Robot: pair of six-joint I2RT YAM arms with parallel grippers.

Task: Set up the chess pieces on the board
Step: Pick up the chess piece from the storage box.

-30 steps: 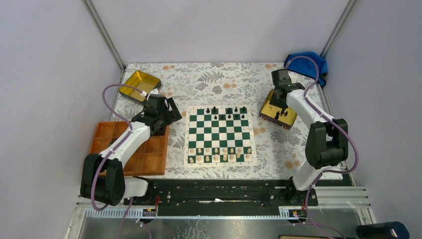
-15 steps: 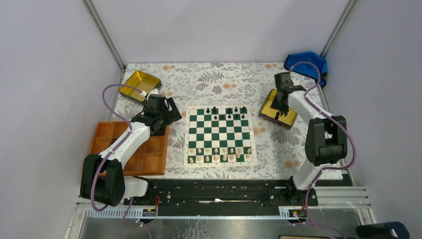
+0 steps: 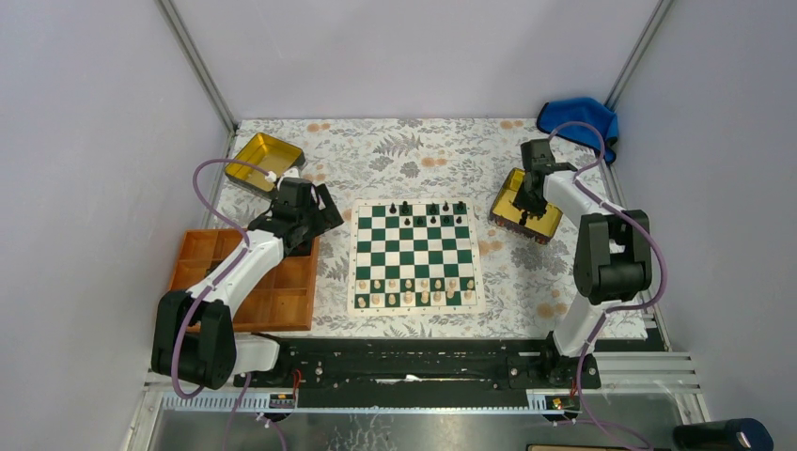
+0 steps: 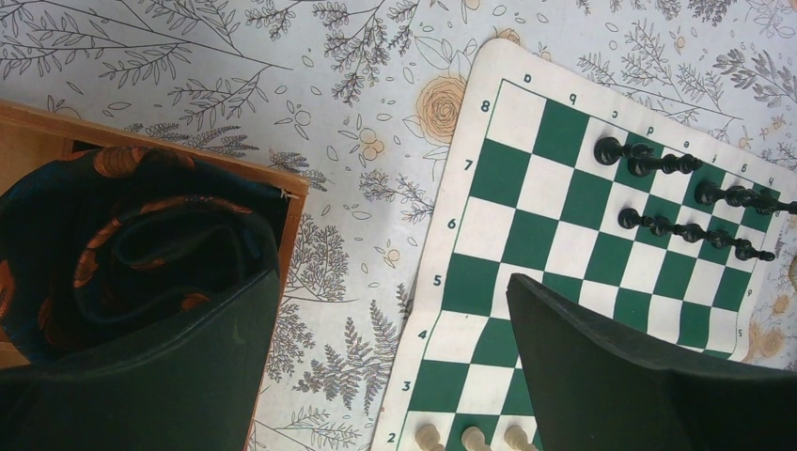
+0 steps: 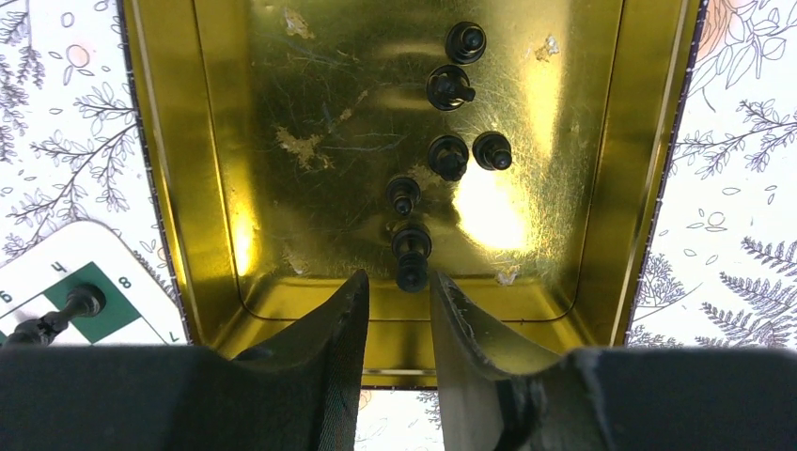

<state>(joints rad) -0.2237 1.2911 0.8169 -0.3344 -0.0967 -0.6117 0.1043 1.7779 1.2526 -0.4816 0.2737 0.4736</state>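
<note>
- Chess pieces [image 5: 448,155]: six in the tin [image 5: 216,188], others on the board's [image 3: 414,254] far rows.
- Your right gripper [image 5: 399,287], slightly parted, empty, hovers at the nearest; lower and pinch it.
- Left gripper [image 4: 393,293] gapes, empty.

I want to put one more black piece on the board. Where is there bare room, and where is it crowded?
The middle rows of the board, between the black chess pieces at the far edge and the cream pieces at the near edge, are bare. So are the far left corner squares. Crowded: the far right squares and the two near rows.
</note>
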